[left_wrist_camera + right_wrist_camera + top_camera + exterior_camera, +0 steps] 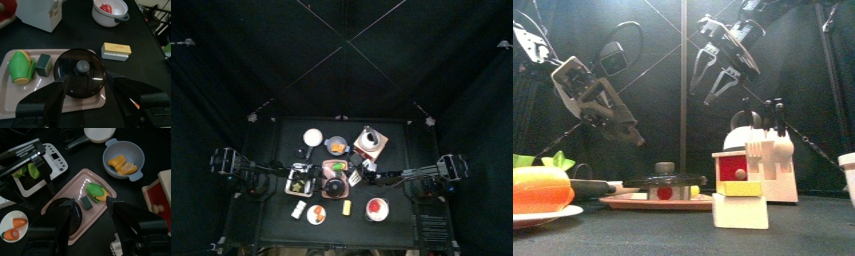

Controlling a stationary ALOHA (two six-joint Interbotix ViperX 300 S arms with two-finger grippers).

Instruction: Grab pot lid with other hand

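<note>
lid (80, 72): sits raised on pink tray (20, 105), below left gripper (83, 102) jaws
feel: likely light, stiff, glossy, slippery
hold: centre knob (81, 65)
left jaws: wide, empty
right gripper (90, 225): spread wide, empty

In the right wrist view, the right claw (90, 220) hides half the pot lid (70, 217); the red-and-cream box (160, 195) is cut off at the frame's right edge.

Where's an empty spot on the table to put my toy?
Bare tabletop lies between the pink tray, the yellow block and the white bowl. The tray is crowded: pot lid, green piece and dark block share it.
</note>
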